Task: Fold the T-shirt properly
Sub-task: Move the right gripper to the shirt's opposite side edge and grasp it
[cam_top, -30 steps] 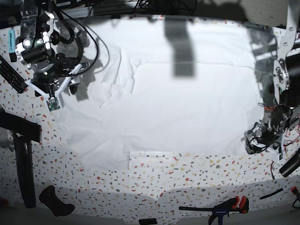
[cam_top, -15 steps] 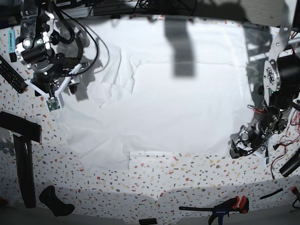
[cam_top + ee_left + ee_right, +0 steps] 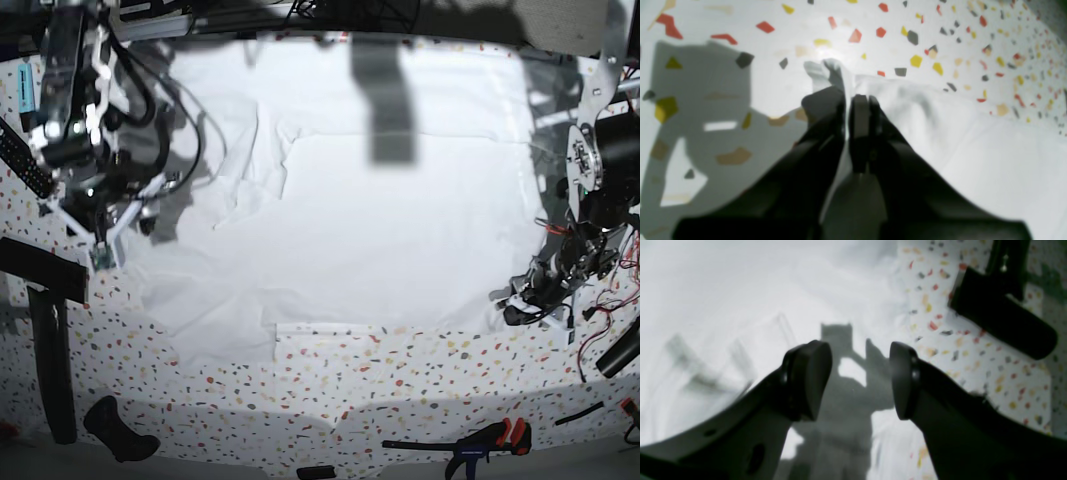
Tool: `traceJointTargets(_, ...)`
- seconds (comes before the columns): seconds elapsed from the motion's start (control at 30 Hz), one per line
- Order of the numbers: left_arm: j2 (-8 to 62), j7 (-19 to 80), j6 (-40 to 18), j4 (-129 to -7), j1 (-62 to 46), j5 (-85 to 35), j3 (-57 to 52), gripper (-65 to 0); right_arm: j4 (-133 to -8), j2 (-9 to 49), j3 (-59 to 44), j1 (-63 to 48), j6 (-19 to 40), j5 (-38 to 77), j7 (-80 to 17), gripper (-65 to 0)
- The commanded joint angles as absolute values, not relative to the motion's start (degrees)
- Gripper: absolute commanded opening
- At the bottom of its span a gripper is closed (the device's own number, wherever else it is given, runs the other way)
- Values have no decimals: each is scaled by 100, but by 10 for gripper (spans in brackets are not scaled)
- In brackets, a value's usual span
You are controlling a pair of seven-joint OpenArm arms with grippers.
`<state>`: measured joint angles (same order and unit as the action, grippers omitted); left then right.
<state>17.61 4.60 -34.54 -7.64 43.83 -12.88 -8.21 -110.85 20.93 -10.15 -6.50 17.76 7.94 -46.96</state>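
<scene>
Right end effector (image 3: 118, 222) shifted down-left; left end effector (image 3: 848, 100) pinches T-shirt (image 3: 350, 230).

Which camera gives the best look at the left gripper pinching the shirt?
The left wrist view: the left gripper is shut on a bunched corner of the shirt, close up. The base view shows that gripper small at the shirt's edge. The right wrist view doesn't show it.

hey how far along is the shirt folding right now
Early. The large plain white cloth T-shirt lies flat, its far side folded in over the body. In hand: the left gripper is shut on a corner by the near edge. Left: the right gripper hovers open over the cloth, gripping nothing; the near side fold and the later folds remain.
</scene>
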Motion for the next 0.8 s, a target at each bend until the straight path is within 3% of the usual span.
traceJointTargets(0.0, 1826, 338, -3522, -840, 4589, -1354, -819, -650, -10897, 2171, -1052, -325, 1756, 777, -4615, -332)
traceJointTargets(0.2, 1826, 336, -3524, -840, 4589, -1354, -819, -650, -8991, 2171, -1052, 1387, 2045, 1160, -4919, -332)
traceJointTargets(0.5, 1826, 338, -3763, -840, 4589, -1352, -819, -650, -6261, 2187, -1048, 3489, 3634, 1857, -4856, -332)
traceJointTargets(0.77, 1826, 336, -4000, -840, 4589, -1354, -819, -650, -4779, 2174, -1046, 4265, 3863, 1601, -4497, -332)
